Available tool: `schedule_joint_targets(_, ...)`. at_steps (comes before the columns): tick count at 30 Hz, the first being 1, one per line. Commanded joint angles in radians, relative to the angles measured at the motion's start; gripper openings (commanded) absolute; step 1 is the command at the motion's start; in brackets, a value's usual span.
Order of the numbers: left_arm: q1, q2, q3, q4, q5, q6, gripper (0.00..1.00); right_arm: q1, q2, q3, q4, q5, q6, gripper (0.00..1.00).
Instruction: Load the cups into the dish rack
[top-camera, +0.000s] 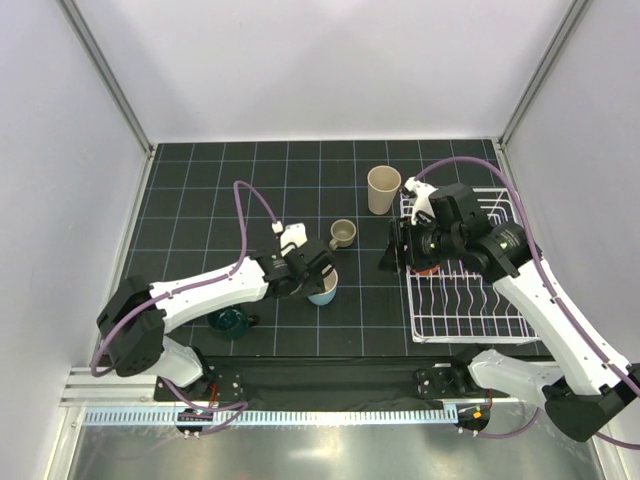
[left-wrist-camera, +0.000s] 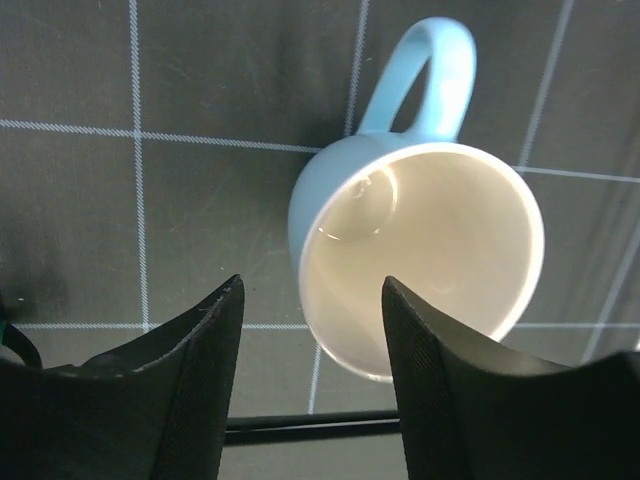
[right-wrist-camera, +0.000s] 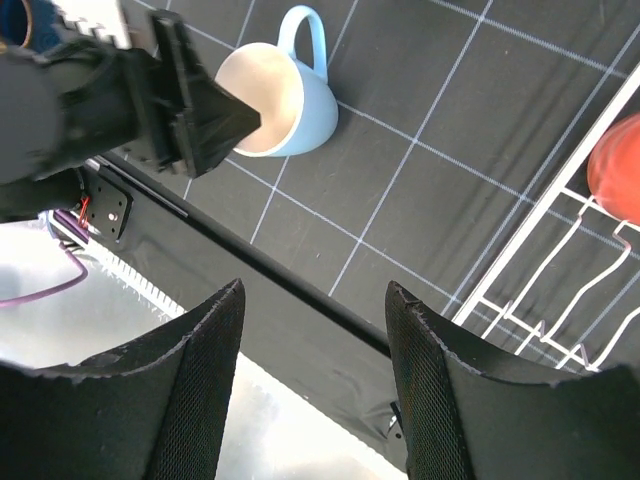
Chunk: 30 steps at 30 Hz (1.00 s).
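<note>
Where a black mat (top-camera: 200, 200) ruled with a white grid covers the table, five cups can be counted from above, along with one white wire dish rack (top-camera: 470, 338) at the right side. Four cups stand on the mat. The tall beige tumbler (top-camera: 383, 189) is just beside the rack's far left corner. The small taupe mug (top-camera: 343, 234) is near the middle. The light blue mug (top-camera: 323, 291) is nearer than the taupe one, and the dark teal mug (top-camera: 230, 322) sits to the left near the front edge. The fifth, the orange cup (top-camera: 428, 268), is inside the rack near its left side, partly hidden by the right arm.

There are two arms. The left arm stretches low across the mat toward the centre. The left gripper (top-camera: 322, 272) points down over the light blue mug, its fingers spread apart. One finger is outside the rim and the other is above the mug's white interior. Whether either finger touches the mug cannot be told.

The right arm bends back over the rack. The right gripper (top-camera: 392, 256) hangs at the rack's left edge with its fingers apart, holding nothing.
</note>
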Motion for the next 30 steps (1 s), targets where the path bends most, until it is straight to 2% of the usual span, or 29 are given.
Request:
schedule_joint_targets(1, 0.007, 0.028, 0.037, 0.002, -0.033, -0.006, 0.56, 0.006, -0.039, 0.005, 0.042, -0.014, -0.027, 0.6)
schedule_joint_targets(4, 0.01, 0.056, 0.056, 0.002, -0.008, 0.003, 0.5, 0.006, -0.052, 0.02, 0.024, 0.038, -0.031, 0.6)
schedule_joint_targets(10, 0.01, 0.057, 0.007, 0.059, -0.004, -0.011, 0.42, 0.005, -0.068, 0.036, -0.016, 0.016, -0.04, 0.6)
schedule_joint_targets(11, 0.01, 0.059, -0.003, 0.062, 0.001, -0.011, 0.37, 0.005, -0.072, 0.037, -0.016, 0.023, -0.037, 0.6)
schedule_joint_targets(14, 0.01, 0.056, -0.021, 0.074, 0.012, -0.011, 0.3, 0.005, -0.098, 0.014, 0.004, 0.015, -0.011, 0.6)
schedule_joint_targets(15, 0.01, 0.053, -0.027, 0.075, 0.015, -0.013, 0.25, 0.005, -0.102, 0.002, 0.007, 0.006, -0.005, 0.6)
schedule_joint_targets(19, 0.01, 0.051, -0.058, 0.103, 0.018, -0.017, 0.17, 0.006, -0.108, -0.01, 0.01, -0.01, 0.006, 0.6)
schedule_joint_targets(21, 0.01, 0.056, -0.059, 0.105, 0.021, -0.019, 0.04, 0.005, -0.109, -0.009, 0.02, -0.014, 0.009, 0.6)
schedule_joint_targets(22, 0.01, 0.056, -0.061, 0.105, 0.022, -0.019, 0.0, 0.006, -0.102, -0.006, 0.021, -0.017, 0.012, 0.6)
schedule_joint_targets(28, 0.013, -0.037, -0.06, 0.085, 0.016, 0.007, 0.0, 0.005, -0.051, 0.046, -0.009, -0.025, 0.001, 0.6)
schedule_joint_targets(30, 0.013, -0.077, -0.055, 0.082, 0.025, 0.014, 0.0, 0.006, -0.062, 0.011, 0.017, -0.014, -0.002, 0.6)
